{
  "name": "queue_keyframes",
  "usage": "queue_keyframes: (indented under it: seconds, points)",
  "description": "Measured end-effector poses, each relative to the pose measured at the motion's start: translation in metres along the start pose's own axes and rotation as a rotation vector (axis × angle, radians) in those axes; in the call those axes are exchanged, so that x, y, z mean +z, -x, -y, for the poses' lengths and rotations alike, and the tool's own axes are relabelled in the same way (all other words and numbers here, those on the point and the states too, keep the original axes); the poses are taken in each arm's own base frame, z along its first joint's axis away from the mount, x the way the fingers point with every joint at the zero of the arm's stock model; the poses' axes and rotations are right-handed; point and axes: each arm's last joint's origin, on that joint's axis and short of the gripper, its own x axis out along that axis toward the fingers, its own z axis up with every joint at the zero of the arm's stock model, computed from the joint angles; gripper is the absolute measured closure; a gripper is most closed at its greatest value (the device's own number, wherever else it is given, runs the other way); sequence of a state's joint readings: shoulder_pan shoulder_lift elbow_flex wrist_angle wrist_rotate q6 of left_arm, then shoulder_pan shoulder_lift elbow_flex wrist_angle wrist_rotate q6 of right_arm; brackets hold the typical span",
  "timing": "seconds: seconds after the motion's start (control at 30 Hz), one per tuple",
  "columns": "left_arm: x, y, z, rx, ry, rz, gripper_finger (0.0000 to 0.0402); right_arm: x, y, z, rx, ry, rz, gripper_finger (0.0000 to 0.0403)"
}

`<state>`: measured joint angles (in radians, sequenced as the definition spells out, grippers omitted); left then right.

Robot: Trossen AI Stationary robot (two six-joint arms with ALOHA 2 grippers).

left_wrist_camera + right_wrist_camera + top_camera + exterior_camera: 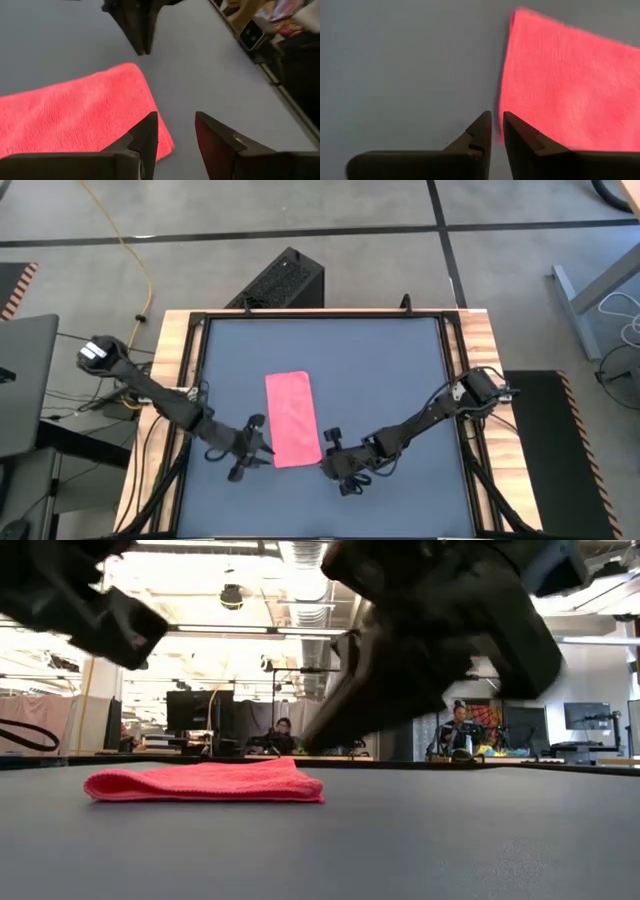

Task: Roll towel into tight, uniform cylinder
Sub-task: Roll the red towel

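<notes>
The pink-red towel [291,418] lies flat on the dark tabletop as a folded strip running from far to near; it also shows in the low view [205,781]. My left gripper [262,451] is open just above the towel's near left corner [150,125], one finger over the cloth and one over bare table. My right gripper [327,448] is slightly open, its tips beside the towel's near right edge [507,100]. In the low view both grippers stand above the table. The white tag is not visible.
The table's raised dark frame and wooden border [455,350] run around the tabletop. A black box [280,280] stands on the floor beyond the far edge. People sit at desks in the room behind [283,735].
</notes>
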<state>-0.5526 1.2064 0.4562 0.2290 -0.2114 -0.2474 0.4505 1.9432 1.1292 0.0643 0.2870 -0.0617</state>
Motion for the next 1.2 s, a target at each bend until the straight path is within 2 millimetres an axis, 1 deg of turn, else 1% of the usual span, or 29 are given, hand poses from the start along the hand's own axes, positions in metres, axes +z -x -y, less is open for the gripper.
queue_keyframes:
  seconds: [0.03, 0.1, 0.2, 0.33, 0.37, 0.47, 0.53, 0.67, 0.83, 0.93, 1.03, 1.2]
  points:
    - [-0.002, -0.004, 0.005, 0.017, -0.014, -0.002, 0.028, -0.003, -0.004, -0.003, -0.003, 0.022, -0.001, 0.0317]
    - [-0.01, -0.008, 0.014, 0.053, -0.069, -0.019, 0.028, 0.002, -0.006, -0.003, -0.027, 0.017, 0.038, 0.0297]
    - [-0.018, -0.021, 0.027, 0.036, -0.153, -0.028, 0.028, 0.004, -0.005, -0.006, -0.057, 0.019, 0.034, 0.0255]
    - [-0.034, -0.038, 0.035, 0.044, -0.298, -0.114, 0.028, 0.008, -0.004, -0.007, -0.059, 0.017, 0.061, 0.0201]
    - [-0.039, -0.041, 0.035, 0.062, -0.317, -0.138, 0.028, 0.007, -0.005, -0.007, -0.058, 0.018, 0.057, 0.0191]
    - [-0.045, -0.053, 0.036, 0.098, -0.331, -0.163, 0.028, 0.0, -0.015, -0.006, -0.055, 0.018, 0.04, 0.0175]
    - [-0.046, -0.059, 0.038, 0.113, -0.344, -0.177, 0.028, -0.004, -0.02, -0.008, -0.053, 0.025, 0.028, 0.0174]
    - [-0.047, -0.064, 0.039, 0.132, -0.362, -0.185, 0.028, -0.003, -0.019, -0.006, -0.07, 0.033, 0.029, 0.0179]
    - [-0.048, -0.064, 0.037, 0.171, -0.369, -0.186, 0.028, -0.005, -0.021, 0.001, -0.069, 0.028, 0.015, 0.0187]
    - [-0.049, -0.063, 0.036, 0.187, -0.369, -0.195, 0.028, -0.013, -0.022, 0.004, -0.072, 0.01, -0.028, 0.0192]
    - [-0.051, -0.063, 0.034, 0.201, -0.344, -0.219, 0.028, -0.015, -0.023, 0.008, -0.076, -0.01, -0.046, 0.0199]
    - [-0.053, -0.063, 0.033, 0.185, -0.318, -0.242, 0.028, -0.017, -0.024, 0.011, -0.075, -0.022, -0.063, 0.0221]
